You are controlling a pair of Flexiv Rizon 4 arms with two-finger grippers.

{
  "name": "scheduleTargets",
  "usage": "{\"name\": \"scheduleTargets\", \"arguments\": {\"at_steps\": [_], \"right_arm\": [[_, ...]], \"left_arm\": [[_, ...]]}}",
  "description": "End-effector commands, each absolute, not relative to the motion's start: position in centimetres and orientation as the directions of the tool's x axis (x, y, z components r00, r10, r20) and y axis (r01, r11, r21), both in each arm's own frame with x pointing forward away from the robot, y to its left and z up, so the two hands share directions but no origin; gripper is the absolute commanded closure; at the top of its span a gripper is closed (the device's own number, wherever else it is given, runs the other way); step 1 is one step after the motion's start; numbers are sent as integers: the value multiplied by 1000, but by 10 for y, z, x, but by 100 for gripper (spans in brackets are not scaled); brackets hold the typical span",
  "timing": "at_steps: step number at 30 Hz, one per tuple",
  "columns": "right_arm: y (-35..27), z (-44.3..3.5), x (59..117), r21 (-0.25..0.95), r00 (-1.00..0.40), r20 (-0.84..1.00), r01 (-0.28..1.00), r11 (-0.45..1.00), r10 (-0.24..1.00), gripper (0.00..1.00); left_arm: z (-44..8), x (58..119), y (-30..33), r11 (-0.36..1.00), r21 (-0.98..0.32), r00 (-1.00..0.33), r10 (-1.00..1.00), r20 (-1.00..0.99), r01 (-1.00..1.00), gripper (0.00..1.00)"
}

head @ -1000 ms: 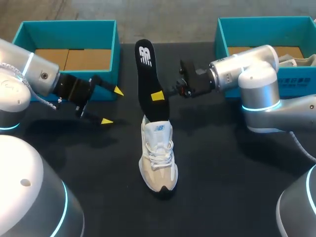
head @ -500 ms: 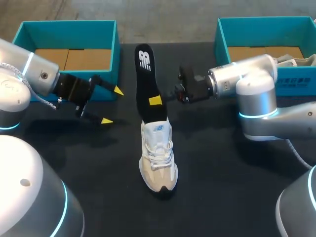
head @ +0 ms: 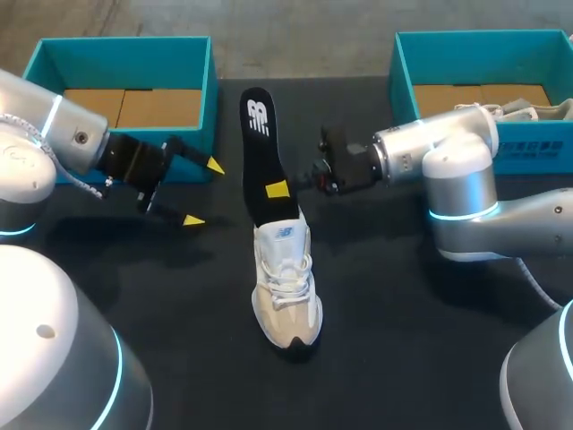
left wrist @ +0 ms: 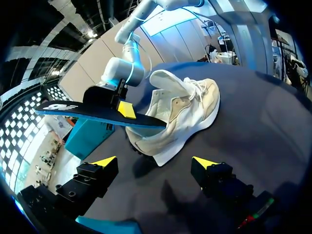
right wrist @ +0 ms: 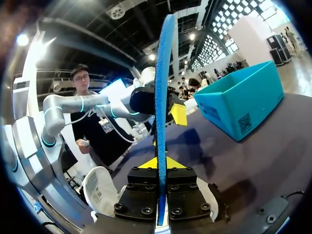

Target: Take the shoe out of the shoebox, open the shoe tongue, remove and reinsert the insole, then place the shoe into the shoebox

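Cardboard (head: 152, 107) is being held in the left shoebox (head: 125, 54) at 10 o'clock and the right shoebox (head: 466, 45) at 2 o'clock, while the insole (head: 260, 152), one end in the shoe (head: 285, 287) mid-worktop (head: 385, 313), is being pinched by the right gripper (head: 279, 189), the left gripper (head: 204, 192) being held spread at 9 o'clock.

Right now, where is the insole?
In the head view it is mid-table: the insole is clamped in the right gripper, with its near end tucked into the shoe.

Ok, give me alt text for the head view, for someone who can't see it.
The right end effector grips a black insole whose lower end sits in the opening of a white shoe standing mid-table. The left end effector is open, off to the side. Left shoebox and right shoebox, both teal, sit behind.
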State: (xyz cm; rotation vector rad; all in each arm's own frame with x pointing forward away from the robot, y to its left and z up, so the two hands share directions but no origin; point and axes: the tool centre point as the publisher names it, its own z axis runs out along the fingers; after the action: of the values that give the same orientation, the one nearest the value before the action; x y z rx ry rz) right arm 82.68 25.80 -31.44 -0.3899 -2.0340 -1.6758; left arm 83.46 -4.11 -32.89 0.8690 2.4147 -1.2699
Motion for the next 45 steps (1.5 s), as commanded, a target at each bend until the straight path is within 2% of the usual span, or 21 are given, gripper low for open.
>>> {"name": "scheduleTargets", "arguments": {"at_steps": [1, 16, 45], "right_arm": [[263, -319, 823, 837, -847, 527, 502, 219, -73, 100], [258, -324, 809, 818, -835, 549, 527, 229, -37, 100], [252, -354, 788, 706, -727, 687, 667, 237, -1, 100]], "left_arm": [[-327, 837, -47, 440, -645, -780, 384, -495, 625, 0], [-327, 841, -58, 428, -632, -762, 411, -500, 646, 0], [-326, 831, -56, 420, -633, -757, 424, -497, 651, 0]]}}
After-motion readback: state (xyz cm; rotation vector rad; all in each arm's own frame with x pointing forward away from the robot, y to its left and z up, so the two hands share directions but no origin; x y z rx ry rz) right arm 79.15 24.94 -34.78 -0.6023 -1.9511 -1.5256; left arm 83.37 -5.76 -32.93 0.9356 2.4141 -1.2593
